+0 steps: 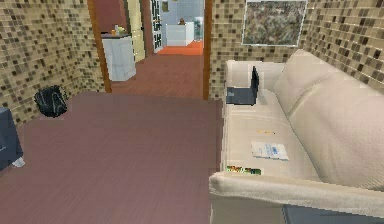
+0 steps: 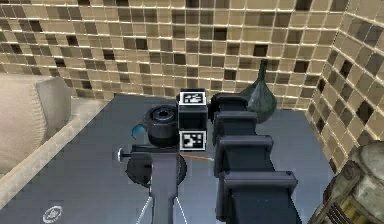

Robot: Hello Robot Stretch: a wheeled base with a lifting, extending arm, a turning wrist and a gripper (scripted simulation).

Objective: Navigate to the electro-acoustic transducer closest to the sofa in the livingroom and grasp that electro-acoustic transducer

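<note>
The arm (image 2: 246,172) reaches over a dark table (image 2: 80,172); whether its gripper (image 2: 158,158) holds anything cannot be told.

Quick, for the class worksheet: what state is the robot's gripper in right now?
Gripper: state cannot be told. It shows against the dark table with things near it, so whether it holds anything cannot be told either.

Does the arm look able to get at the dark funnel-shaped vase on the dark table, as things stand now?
Probably yes. The vase stands on the table close beside the far end of the arm, toward the arm side view's right. Nothing stands between them, though I cannot tell whether they touch.
</note>
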